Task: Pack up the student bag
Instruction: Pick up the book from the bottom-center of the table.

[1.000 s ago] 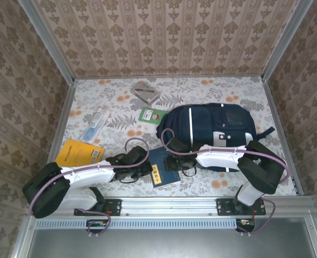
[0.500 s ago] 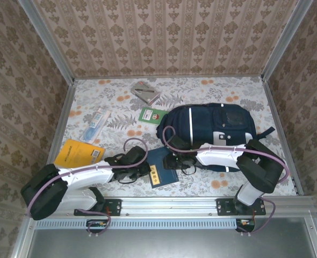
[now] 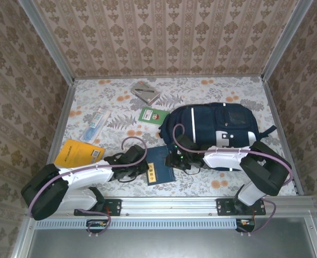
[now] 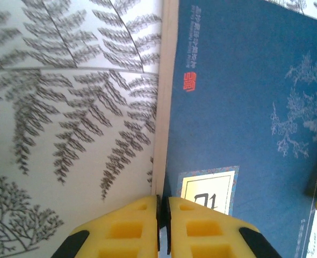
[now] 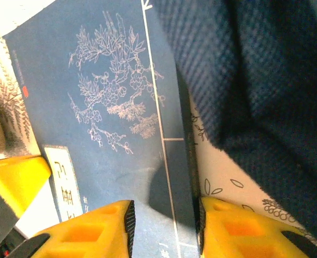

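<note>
The student bag (image 3: 212,129), a navy backpack with white stripes, lies at the right of the table, and its dark fabric (image 5: 266,70) looms close in the right wrist view. A blue book (image 3: 159,166) lies flat in front of it. My left gripper (image 3: 145,171) is at the book's left edge. Its yellow jaws (image 4: 163,198) are closed down on the edge of the blue cover (image 4: 244,97). My right gripper (image 3: 175,161) stands open (image 5: 164,207) astride the book's right edge, with one finger over the cover (image 5: 105,107) and the other on the tablecloth beside it.
A yellow book (image 3: 79,152) lies at the left. Further back are a blue-and-white tube box (image 3: 96,123), a green booklet (image 3: 151,114) and a grey item (image 3: 145,92). Patterned walls close in on three sides. The bag's strap (image 3: 268,130) trails to the right.
The right jaws have narrowed around the book's right edge and the right forearm has shifted a little to the right. The book has slid slightly left. The left gripper has barely moved.
</note>
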Controlling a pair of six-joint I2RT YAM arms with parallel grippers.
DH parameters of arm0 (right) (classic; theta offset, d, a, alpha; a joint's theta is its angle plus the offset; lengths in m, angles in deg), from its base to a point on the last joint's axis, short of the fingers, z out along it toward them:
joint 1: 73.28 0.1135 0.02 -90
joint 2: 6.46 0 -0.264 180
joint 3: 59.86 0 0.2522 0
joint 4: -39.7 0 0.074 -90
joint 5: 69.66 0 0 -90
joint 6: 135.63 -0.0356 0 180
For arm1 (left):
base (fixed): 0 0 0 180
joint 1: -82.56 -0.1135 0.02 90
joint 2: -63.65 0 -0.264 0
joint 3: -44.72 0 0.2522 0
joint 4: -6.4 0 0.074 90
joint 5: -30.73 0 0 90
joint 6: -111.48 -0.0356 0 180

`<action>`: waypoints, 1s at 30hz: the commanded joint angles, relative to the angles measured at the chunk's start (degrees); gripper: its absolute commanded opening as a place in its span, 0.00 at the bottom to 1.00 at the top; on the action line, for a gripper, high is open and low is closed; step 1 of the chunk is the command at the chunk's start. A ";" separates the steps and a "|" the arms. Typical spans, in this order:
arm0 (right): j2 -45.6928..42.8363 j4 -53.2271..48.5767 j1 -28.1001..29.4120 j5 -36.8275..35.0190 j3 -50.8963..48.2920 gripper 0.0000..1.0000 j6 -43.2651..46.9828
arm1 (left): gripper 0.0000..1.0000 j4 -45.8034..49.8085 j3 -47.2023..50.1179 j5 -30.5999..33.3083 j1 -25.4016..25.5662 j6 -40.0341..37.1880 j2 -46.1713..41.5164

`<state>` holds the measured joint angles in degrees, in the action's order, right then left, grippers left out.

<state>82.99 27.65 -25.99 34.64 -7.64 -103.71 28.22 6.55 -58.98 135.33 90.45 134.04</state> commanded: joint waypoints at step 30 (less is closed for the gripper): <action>-7.58 8.18 -0.84 8.88 3.46 0.00 -1.40 | 0.37 15.49 0.23 -3.86 -6.43 -5.16 -15.37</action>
<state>79.75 39.79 -25.70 44.13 -6.59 -107.89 37.26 7.67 -62.21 131.26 87.39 124.01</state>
